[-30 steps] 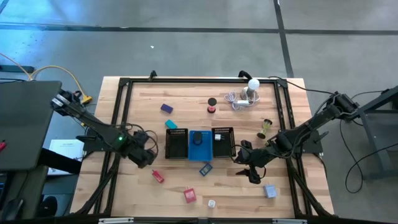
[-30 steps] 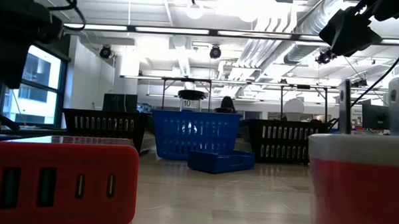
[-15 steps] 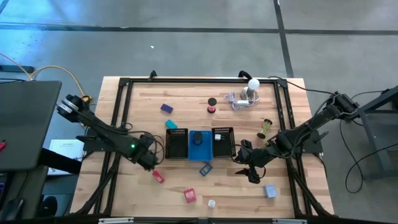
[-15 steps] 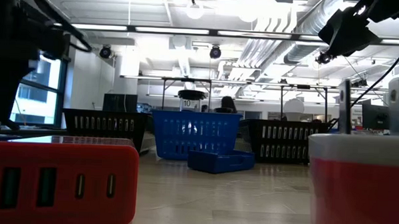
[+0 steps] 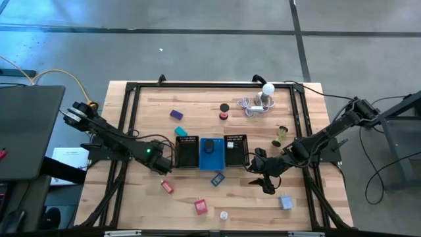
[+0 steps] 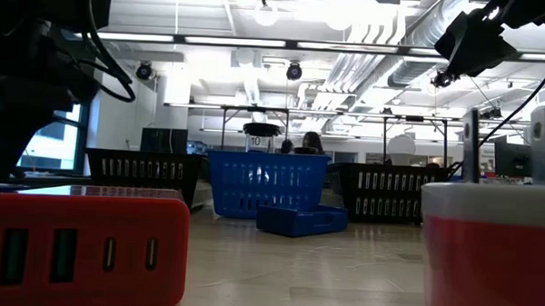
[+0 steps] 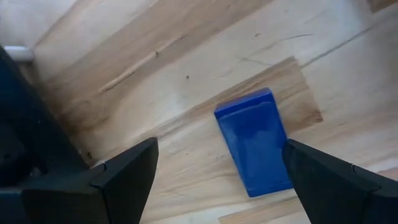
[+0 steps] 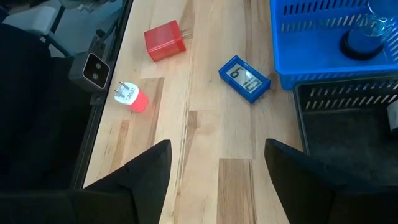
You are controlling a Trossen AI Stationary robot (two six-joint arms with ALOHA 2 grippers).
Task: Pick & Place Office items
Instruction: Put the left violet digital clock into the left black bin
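Observation:
Office items lie scattered on the wooden table: a purple block (image 5: pixel 176 114), a teal block (image 5: pixel 180 131), a black disc (image 5: pixel 224 107), a blue clock (image 5: pixel 218 178), a small red block (image 5: pixel 167 187), a red charger (image 5: pixel 200 207) and a grey block (image 5: pixel 285 202). My left gripper (image 5: pixel 163 166) hovers open beside the left black mesh tray (image 5: pixel 186 152). In the left wrist view its fingers (image 7: pixel 221 149) stand either side of a blue oblong block (image 7: pixel 255 142) lying flat, without touching it. My right gripper (image 5: pixel 265 179) (image 8: pixel 217 146) hovers open to the right of the blue clock (image 8: pixel 244 78).
A blue tray (image 5: pixel 210 161) sits between two black mesh trays (image 5: pixel 237 150) at mid-table. A white bulb with coiled cable (image 5: pixel 263 95) and a spool (image 5: pixel 281 135) lie toward the far right. A red-and-white plug (image 8: pixel 132 98) lies by the near edge. A black frame (image 5: pixel 131 131) rims the table.
My left arm has lowered and turned its gripper beside the left black mesh tray. My right arm has kept still, and no item has moved.

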